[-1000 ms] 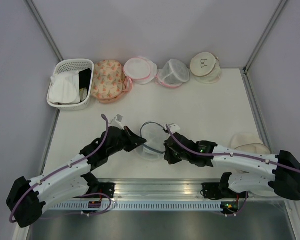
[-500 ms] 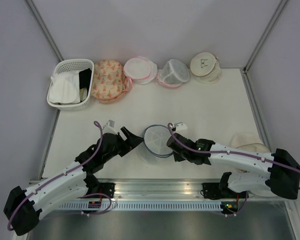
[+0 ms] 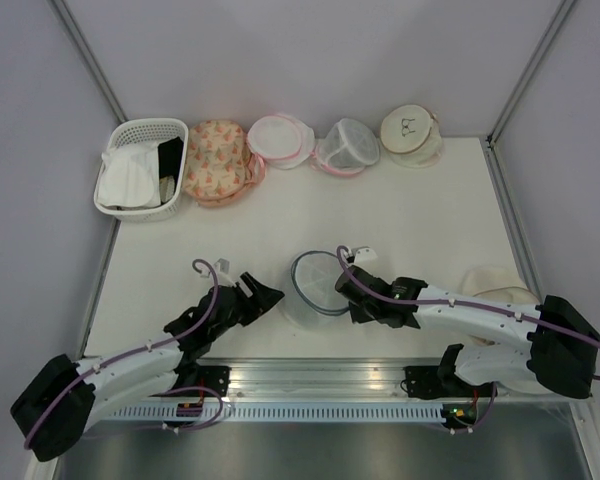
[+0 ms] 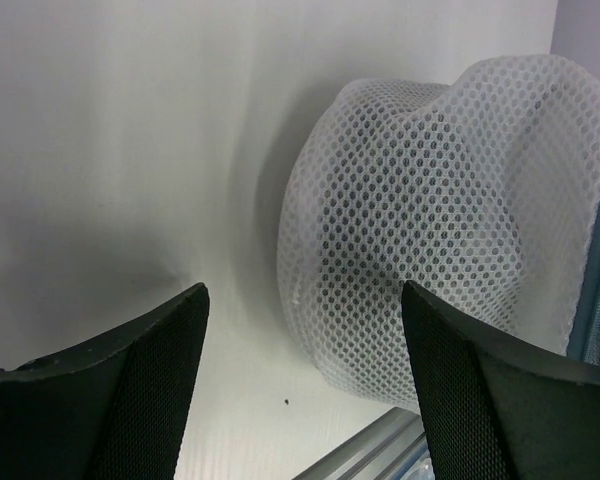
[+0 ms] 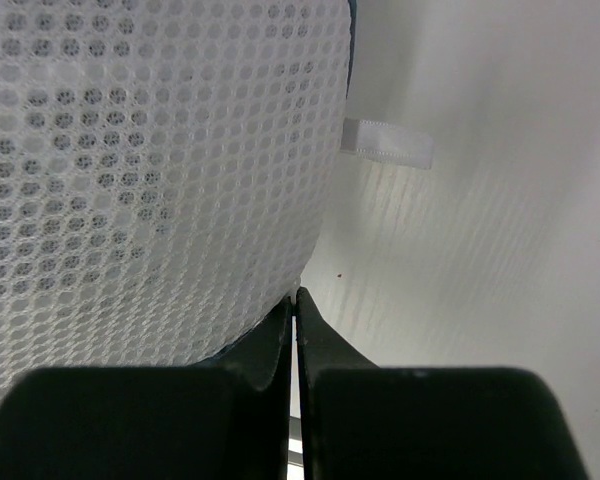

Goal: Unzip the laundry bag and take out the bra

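Laundry bag point(image 3: 315, 288) pinched in right claw point(image 3: 348, 298), left claw point(image 3: 267, 295) spread beside; basket point(image 3: 121, 205) far behind.

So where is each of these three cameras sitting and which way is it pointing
Top external: above and behind the arms, looking down on the table; both arms show.
Left wrist: low, facing the laundry bag between its open fingers.
Right wrist: pressed close, fingers shut on the laundry bag's edge.
All three share the laundry bag.
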Robot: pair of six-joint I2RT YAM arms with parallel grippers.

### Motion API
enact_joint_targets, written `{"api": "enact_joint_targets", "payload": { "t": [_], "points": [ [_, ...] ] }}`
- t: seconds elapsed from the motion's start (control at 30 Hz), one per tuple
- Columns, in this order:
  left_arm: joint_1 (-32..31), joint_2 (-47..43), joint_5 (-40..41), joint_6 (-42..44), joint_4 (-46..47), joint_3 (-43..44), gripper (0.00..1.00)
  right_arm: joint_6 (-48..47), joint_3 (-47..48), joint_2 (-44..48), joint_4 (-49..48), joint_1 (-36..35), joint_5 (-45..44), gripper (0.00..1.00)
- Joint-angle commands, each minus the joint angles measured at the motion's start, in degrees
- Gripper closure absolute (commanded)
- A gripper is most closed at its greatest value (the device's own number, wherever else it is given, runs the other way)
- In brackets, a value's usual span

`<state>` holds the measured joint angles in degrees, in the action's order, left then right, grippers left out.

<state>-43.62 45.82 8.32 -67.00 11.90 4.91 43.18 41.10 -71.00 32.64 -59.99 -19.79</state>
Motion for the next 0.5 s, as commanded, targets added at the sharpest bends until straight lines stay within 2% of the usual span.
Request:
{"api": "enact_joint_targets", "payload": {
  "t": [0.0, 0.13, 0.17, 0.23, 0.3, 0.43, 0.47],
  "points": [
    [0.11, 6.71, -3.65, 2.23, 17.35, 0.8, 0.19, -0.55, -0.85, 0.25, -2.14, 0.22, 0.98, 1.0],
    [0.11, 14.98, -6.73, 2.05, 23.42, 3.61, 0.29, -0.81, -1.29, 0.34, -3.28, 0.22, 2.03, 1.0],
    [0.11, 17.78, -7.6, 1.88, 24.21, 4.92, 0.35, -0.99, -1.55, 0.43, -3.64, 0.31, 2.39, 1.0],
    [0.11, 20.0, -7.97, 1.79, 24.92, 5.9, 0.39, -1.08, -1.73, 0.43, -4.51, 0.22, 2.91, 0.99],
    [0.11, 21.67, -8.84, 1.35, 26.24, 6.34, 0.47, -1.17, -1.9, 0.51, -5.04, 0.31, 3.27, 1.0],
    [0.11, 21.07, -9.63, 1.43, 27.04, 5.82, 0.79, -1.08, -1.9, 0.6, -4.7, 0.31, 2.74, 0.99],
    [0.11, 20.54, -9.37, 1.7, 26.77, 5.55, 0.94, -0.47, -1.73, 0.78, -4.17, 0.22, 1.35, 1.0]
  ]
}}
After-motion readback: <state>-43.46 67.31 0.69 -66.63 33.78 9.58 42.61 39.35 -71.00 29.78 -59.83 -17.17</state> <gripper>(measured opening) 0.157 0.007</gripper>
